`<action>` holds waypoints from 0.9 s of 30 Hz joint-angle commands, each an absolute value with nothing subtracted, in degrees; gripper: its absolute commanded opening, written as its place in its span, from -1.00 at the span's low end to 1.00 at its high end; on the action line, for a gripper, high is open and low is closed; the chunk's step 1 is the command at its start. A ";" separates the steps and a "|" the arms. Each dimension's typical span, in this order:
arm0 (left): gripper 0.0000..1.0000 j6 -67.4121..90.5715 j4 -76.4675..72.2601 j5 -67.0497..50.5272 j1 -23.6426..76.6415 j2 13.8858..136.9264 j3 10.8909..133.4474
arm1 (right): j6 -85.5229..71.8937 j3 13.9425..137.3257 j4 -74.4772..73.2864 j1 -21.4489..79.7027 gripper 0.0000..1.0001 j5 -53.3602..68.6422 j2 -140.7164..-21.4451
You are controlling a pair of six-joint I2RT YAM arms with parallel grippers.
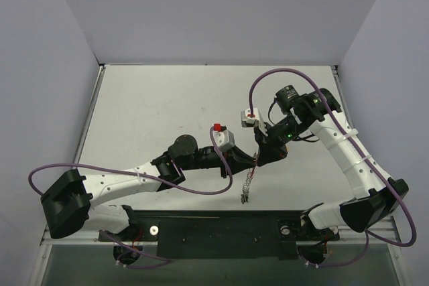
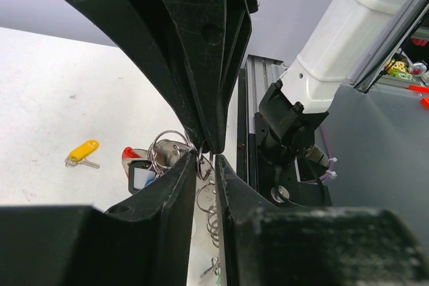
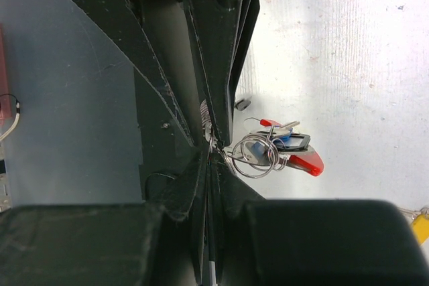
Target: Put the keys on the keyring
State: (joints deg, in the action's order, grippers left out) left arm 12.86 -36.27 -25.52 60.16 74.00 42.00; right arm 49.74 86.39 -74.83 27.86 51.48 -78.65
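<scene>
The keyring [image 2: 169,147] hangs in the air between both grippers, its silvery chain [image 1: 248,182] dangling toward the table. A red key [image 3: 303,161] and a black tag [image 3: 295,141] hang on its rings. My right gripper [image 3: 213,147] is shut on the ring wire. My left gripper [image 2: 206,165] faces it from the side. Its jaws stand a narrow gap apart with a small ring [image 2: 203,165] between them. A yellow key [image 2: 83,152] lies loose on the table, apart from both grippers.
The black base rail [image 1: 221,232] runs along the near table edge below the grippers. Purple cables [image 1: 201,189] loop off both arms. Grey walls enclose the white table [image 1: 154,105] on three sides.
</scene>
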 commanded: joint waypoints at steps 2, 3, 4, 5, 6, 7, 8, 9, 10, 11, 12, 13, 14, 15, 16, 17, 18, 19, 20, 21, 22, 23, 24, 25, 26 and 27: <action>-0.53 13.18 -39.46 -26.63 59.94 74.09 44.82 | 50.63 88.15 -77.25 28.30 -1.00 54.05 -78.92; -0.60 13.18 -39.64 -26.80 59.94 74.09 44.82 | 50.63 88.15 -77.26 28.30 -1.00 54.14 -78.84; -0.66 13.18 -39.64 -26.81 59.94 74.18 44.91 | 50.63 88.15 -77.17 28.30 -1.00 54.14 -78.92; -0.77 13.18 -39.64 -26.98 59.94 74.18 45.00 | 50.63 88.15 -77.25 28.30 -1.00 54.14 -78.93; -0.80 13.27 -39.64 -27.16 59.94 74.27 45.00 | 50.63 88.15 -77.26 28.39 -1.00 54.14 -78.93; -0.84 13.27 -39.38 -27.51 59.94 74.27 45.17 | 50.63 88.24 -77.17 28.30 -1.00 54.14 -78.93; -0.88 13.18 -39.11 -27.60 59.94 74.35 45.18 | 50.63 88.24 -77.17 28.39 -1.00 54.14 -78.84; -0.92 13.18 -38.76 -27.77 59.94 74.36 45.26 | 50.63 88.24 -77.25 28.30 -1.00 54.14 -78.84; -0.93 13.18 -38.67 -27.86 59.94 74.27 45.35 | 50.63 88.24 -77.17 28.30 -1.00 54.14 -78.84; -0.94 13.18 -38.58 -28.04 59.94 74.27 45.35 | 50.63 88.24 -77.25 28.30 -1.00 54.14 -78.75; -0.94 13.27 -38.41 -28.21 59.94 74.27 45.35 | 50.63 88.16 -77.17 28.30 -1.00 54.14 -78.84; -0.95 13.36 -38.23 -28.39 59.85 74.27 45.44 | 50.63 88.24 -77.17 28.30 -1.00 54.14 -78.84; -0.93 13.53 -38.23 -28.48 59.77 74.18 45.44 | 50.63 88.24 -77.25 28.30 -1.00 54.14 -78.75; -0.91 13.80 -38.32 -28.74 59.77 74.35 45.35 | 50.54 88.24 -77.17 28.39 -1.00 54.14 -78.84; -0.83 13.97 -38.41 -28.65 59.68 74.18 45.35 | 50.54 88.33 -77.25 28.30 -1.00 54.14 -78.84; -0.80 14.15 -38.32 -28.65 59.68 74.27 45.35 | 50.54 88.33 -77.26 28.30 -1.00 54.14 -78.75; -0.76 14.24 -38.41 -28.74 59.59 74.09 45.26 | 50.54 88.33 -77.26 28.30 -1.00 54.14 -78.75; -0.75 14.24 -38.41 -28.65 59.59 74.00 45.26 | 50.54 88.33 -77.26 28.30 -1.00 54.05 -78.75; -0.74 14.24 -38.41 -28.74 59.59 74.00 45.18 | 50.54 88.24 -77.17 28.30 -1.00 54.14 -78.75; -0.75 14.33 -38.41 -28.74 59.50 74.00 45.09 | 50.54 88.24 -77.17 28.30 -1.00 54.14 -78.75; -0.75 14.33 -38.41 -28.74 59.50 74.09 45.26 | 50.54 88.24 -77.25 28.30 -1.00 54.05 -78.66; -0.74 14.41 -38.41 -28.83 59.50 74.09 45.26 | 50.54 88.24 -77.26 28.30 -1.00 54.14 -78.66; -0.74 14.41 -38.32 -29.00 59.59 74.09 45.26 | 50.54 88.24 -77.26 28.30 -1.00 54.23 -78.75; -0.74 14.50 -38.32 -29.18 59.59 74.27 45.44 | 50.54 88.24 -77.26 28.39 -1.00 54.23 -78.66; -0.74 14.59 -38.32 -29.35 59.50 74.35 45.44 | 50.54 88.33 -77.26 28.30 -1.00 54.23 -78.75; -0.75 14.59 -38.32 -29.44 59.50 74.36 45.44 | 50.54 88.24 -77.17 28.30 -1.00 54.14 -78.75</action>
State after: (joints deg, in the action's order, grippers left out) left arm 13.61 -36.18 -26.98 59.55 74.17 42.37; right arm 49.98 86.39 -75.35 27.86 51.96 -78.65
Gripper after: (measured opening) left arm 0.128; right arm 0.005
